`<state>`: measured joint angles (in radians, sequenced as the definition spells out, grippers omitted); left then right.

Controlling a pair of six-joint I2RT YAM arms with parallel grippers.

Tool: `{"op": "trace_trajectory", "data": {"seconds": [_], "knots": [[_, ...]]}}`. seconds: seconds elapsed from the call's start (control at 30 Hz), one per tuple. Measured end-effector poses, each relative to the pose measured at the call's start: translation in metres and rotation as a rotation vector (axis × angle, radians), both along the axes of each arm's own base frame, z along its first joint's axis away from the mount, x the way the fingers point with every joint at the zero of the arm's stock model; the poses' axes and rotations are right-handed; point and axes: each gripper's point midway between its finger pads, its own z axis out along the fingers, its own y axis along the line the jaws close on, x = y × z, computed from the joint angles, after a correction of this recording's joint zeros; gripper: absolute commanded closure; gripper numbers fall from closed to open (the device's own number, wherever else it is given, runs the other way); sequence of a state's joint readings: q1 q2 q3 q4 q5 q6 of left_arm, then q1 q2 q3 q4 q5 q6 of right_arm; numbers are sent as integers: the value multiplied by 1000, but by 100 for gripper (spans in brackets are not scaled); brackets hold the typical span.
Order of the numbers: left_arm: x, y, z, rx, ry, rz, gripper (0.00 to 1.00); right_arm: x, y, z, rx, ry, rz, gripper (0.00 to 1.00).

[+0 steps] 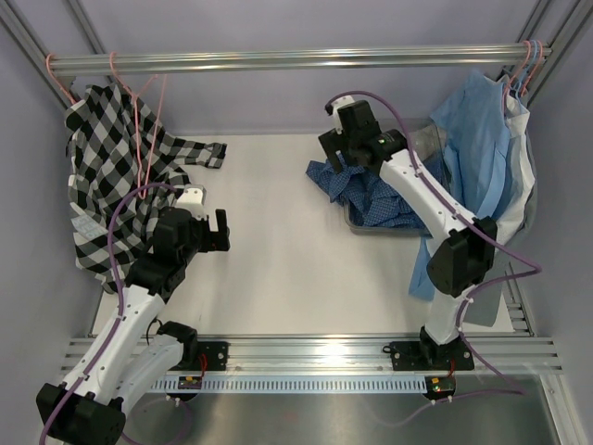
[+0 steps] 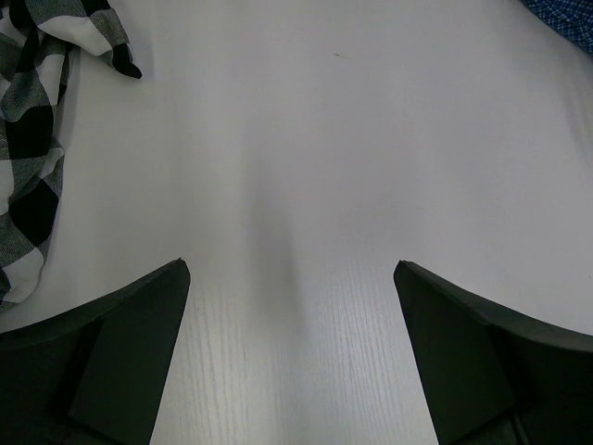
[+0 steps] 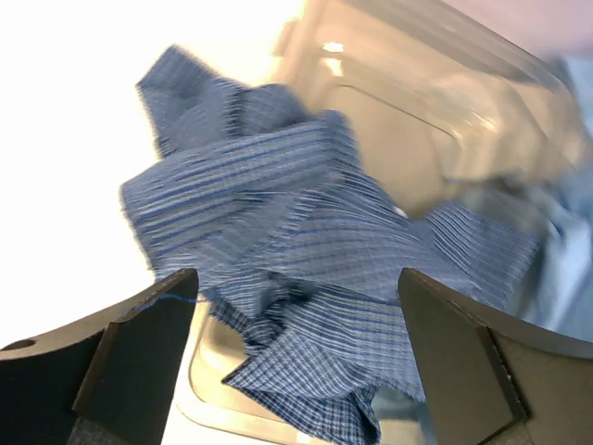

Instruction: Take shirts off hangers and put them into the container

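A black-and-white check shirt hangs at the left on a pink hanger hooked over the rail; its edge shows in the left wrist view. The dark blue shirt lies crumpled in the clear container, spilling over its left rim. Directly above that shirt my right gripper is open and holds nothing, with the container's wall behind. My left gripper is open over bare table, to the right of the check shirt.
Light blue and white garments hang at the right on pink hangers, beside and behind the container. The metal rail spans the back. A corner of blue cloth shows at the far right of the left wrist view.
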<state>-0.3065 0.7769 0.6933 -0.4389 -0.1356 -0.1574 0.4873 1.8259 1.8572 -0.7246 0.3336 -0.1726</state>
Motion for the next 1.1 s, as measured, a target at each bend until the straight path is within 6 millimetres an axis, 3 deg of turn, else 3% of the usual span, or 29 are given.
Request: {"op": "trace_trajectory", "data": {"seconds": [0.13, 0.27, 0.4, 0.5, 0.53, 0.6, 0.63, 0.77, 0.97, 1.07, 1.1], "knots": [[0, 0, 0, 0, 0, 0, 1, 8, 33, -27, -50, 48, 119, 1], [0, 0, 0, 0, 0, 0, 1, 21, 47, -63, -92, 110, 169, 1], [0, 0, 0, 0, 0, 0, 1, 25, 53, -97, -120, 173, 204, 11], [0, 0, 0, 0, 0, 0, 1, 26, 53, -110, -140, 195, 214, 26], [0, 0, 0, 0, 0, 0, 1, 27, 53, -113, -147, 199, 214, 37], [0, 0, 0, 0, 0, 0, 1, 28, 51, -115, -163, 201, 210, 52], [0, 0, 0, 0, 0, 0, 1, 28, 49, -116, -171, 200, 208, 68], [0, 0, 0, 0, 0, 0, 1, 34, 44, -113, -196, 167, 182, 100], [0, 0, -1, 2, 5, 0, 1, 32, 19, -104, -237, 128, 97, 100], [0, 0, -1, 2, 5, 0, 1, 33, -12, -86, -211, 95, -11, 100], [0, 0, -2, 2, 6, 0, 1, 35, -34, -74, -191, 73, -85, 100]]}}
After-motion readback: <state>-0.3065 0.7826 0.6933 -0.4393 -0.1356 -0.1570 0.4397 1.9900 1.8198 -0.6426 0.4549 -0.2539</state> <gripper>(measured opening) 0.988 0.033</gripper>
